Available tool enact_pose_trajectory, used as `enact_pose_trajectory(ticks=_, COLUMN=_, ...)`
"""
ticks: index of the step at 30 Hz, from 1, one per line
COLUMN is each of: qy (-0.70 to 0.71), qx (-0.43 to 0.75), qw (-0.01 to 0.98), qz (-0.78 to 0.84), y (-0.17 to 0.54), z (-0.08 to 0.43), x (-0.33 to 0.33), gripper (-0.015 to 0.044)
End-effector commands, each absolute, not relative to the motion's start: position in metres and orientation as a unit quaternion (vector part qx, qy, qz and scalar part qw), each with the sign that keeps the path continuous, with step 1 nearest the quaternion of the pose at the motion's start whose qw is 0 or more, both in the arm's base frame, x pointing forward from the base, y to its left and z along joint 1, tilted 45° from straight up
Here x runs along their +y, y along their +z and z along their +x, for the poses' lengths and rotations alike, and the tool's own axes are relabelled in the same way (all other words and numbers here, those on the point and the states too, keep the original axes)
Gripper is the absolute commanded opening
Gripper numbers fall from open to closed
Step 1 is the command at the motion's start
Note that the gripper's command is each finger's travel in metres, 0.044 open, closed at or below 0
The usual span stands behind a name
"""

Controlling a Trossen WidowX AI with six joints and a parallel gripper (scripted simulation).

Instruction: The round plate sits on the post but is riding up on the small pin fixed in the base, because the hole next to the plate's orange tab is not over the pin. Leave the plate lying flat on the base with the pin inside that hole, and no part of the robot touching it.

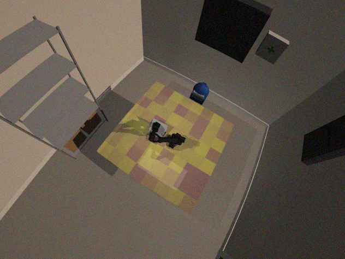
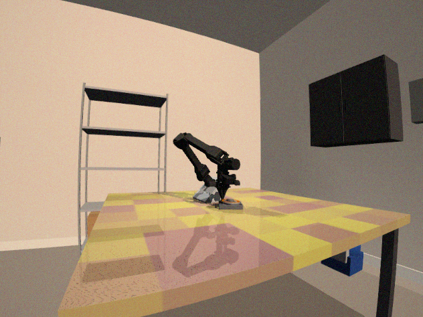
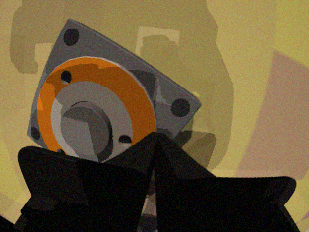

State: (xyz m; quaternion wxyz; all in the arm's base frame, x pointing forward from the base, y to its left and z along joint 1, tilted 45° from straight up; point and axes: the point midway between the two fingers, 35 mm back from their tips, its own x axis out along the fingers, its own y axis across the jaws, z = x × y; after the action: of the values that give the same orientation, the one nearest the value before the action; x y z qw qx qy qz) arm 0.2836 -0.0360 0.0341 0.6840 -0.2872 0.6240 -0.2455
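Observation:
The round plate [image 3: 118, 76] [image 2: 235, 200], an orange ring around a grey middle, sits around the grey post [image 3: 84, 130] on the square dark-grey base [image 3: 98, 45] [image 2: 230, 206]. Small dark holes show in the plate at its upper left and lower right. I cannot make out the orange tab or the pin; the fingers hide the plate's lower edge in the wrist view. My gripper [image 3: 156, 139] [image 2: 222, 198] is shut and empty, pointing down with its tips at the plate's lower right rim. I cannot tell whether they touch it, or whether the plate lies flat.
The arm's patterned grey mount [image 2: 205, 194] [image 1: 162, 130] stands on the patchwork table [image 2: 218, 245] [image 1: 192, 181], close behind the base. In the top view the arm [image 1: 176, 140] hides the base. A shelf rack [image 1: 55, 102] and a blue bin [image 1: 201, 89] stand off the table.

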Motion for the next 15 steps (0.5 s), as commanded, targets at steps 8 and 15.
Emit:
enact_pose_trajectory(ticks=8, qy=-0.245, qx=0.626, qw=0.681, qz=-0.290, y=0.0323, z=0.2727, x=-0.0374, gripper=0.0000)
enact_pose_trajectory(ticks=15, qy=-0.245, qx=0.627, qw=0.681, qz=-0.290, y=0.0316, z=0.2686, x=-0.0375, gripper=0.0000)
